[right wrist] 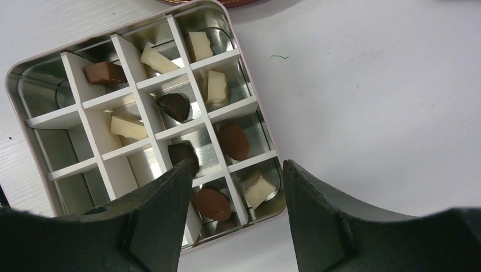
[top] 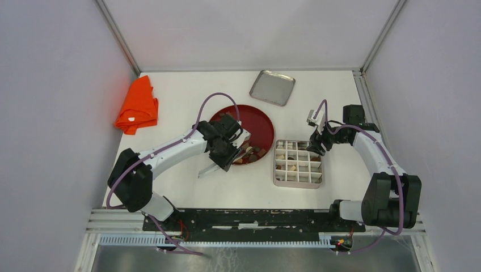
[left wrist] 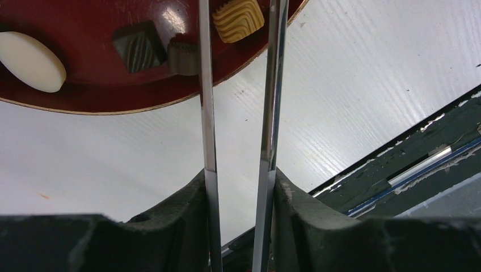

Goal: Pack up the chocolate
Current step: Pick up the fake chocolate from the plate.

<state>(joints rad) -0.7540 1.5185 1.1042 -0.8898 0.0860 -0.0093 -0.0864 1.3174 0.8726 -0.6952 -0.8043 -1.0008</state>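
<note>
Chocolate (top: 250, 154) sits in two places: a small heap on the near edge of the red plate (top: 256, 122), and a scatter of pieces already in the divided tin box (right wrist: 57, 148), which stands on the white table (top: 238, 190) just to the right of the plate. The left gripper (left wrist: 241, 190) is clamped on a pair of thin metal tongs (left wrist: 207, 113), its dark pads pressing the two blades from outside. The blades reach over the plate's rim with a narrow gap between them. A tan, wavy-topped piece (left wrist: 238, 20) shows between the blades, but I cannot tell whether they pinch it. Beside it on the plate are a brown piece (left wrist: 181, 56) partly hidden by one blade, a dark ridged square (left wrist: 139, 54) and a smooth cream round (left wrist: 28, 62). The right gripper (right wrist: 237, 170) hangs over the far right part of the box with its jaws spread and nothing between them. White dividers cut the box into small cells, and about ten of them hold one piece each, cream, brown or dark, while several along one side hold none. One dark piece (right wrist: 182, 152) is half hidden behind a finger (right wrist: 159, 215) of the right gripper. Farther back on the table a flat metal lid (top: 272, 87) lies beyond the plate, and an orange cloth (top: 138, 106) is bunched at the far left.
</note>
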